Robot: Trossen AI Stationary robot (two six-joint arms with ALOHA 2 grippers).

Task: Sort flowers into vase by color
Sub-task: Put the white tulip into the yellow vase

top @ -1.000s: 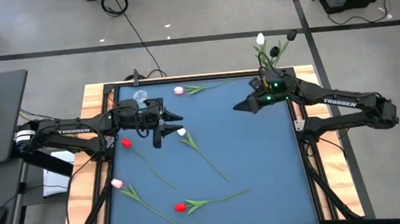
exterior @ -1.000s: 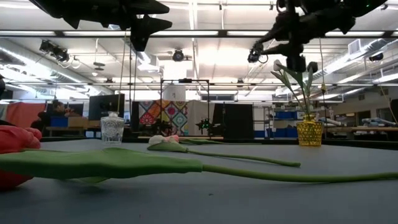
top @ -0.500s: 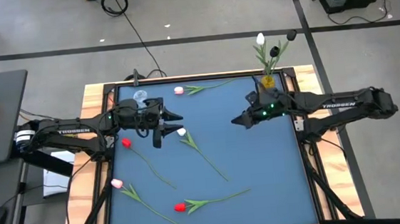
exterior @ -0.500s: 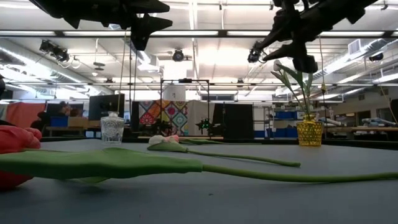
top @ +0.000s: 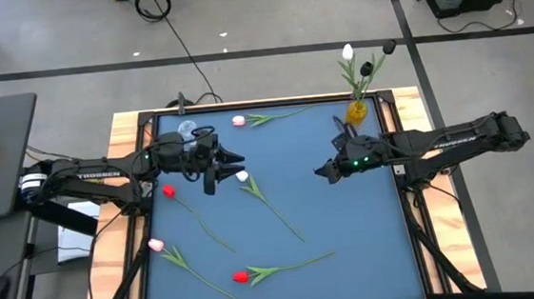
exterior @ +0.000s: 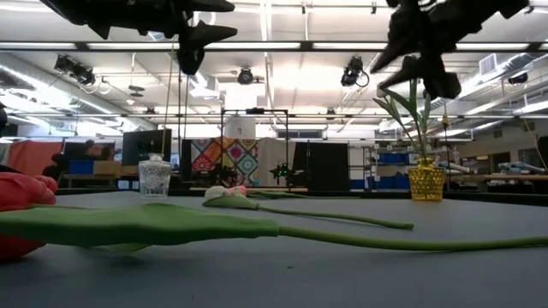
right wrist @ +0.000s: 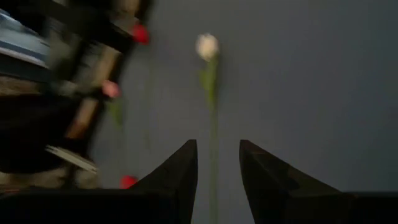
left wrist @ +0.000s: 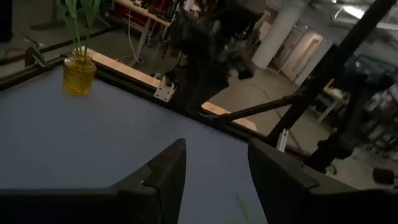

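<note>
The right arm is reaching in from the table's right edge, lying nearly level, with white TROSSEN lettering readable along its forearm. The right gripper is hovering above the blue table right of the middle, its fingers standing slightly apart with nothing between them and pointing toward the white tulip. In the right wrist view that white tulip is lying straight ahead, its stem running back toward the gap between the fingers.

The left arm is stretching in from the left edge, also carrying white TROSSEN lettering, and the left gripper is hanging above the table's far left part, just beside the white tulip's head. Its fingers are spread with an empty gap, facing across the table toward the yellow vase.

The yellow vase is standing at the far right corner, holding a white flower and black ones. A clear glass vase is standing at the far left. A pink tulip is lying along the far edge, a red tulip and another pink one near the left edge, and a red tulip near the front
</note>
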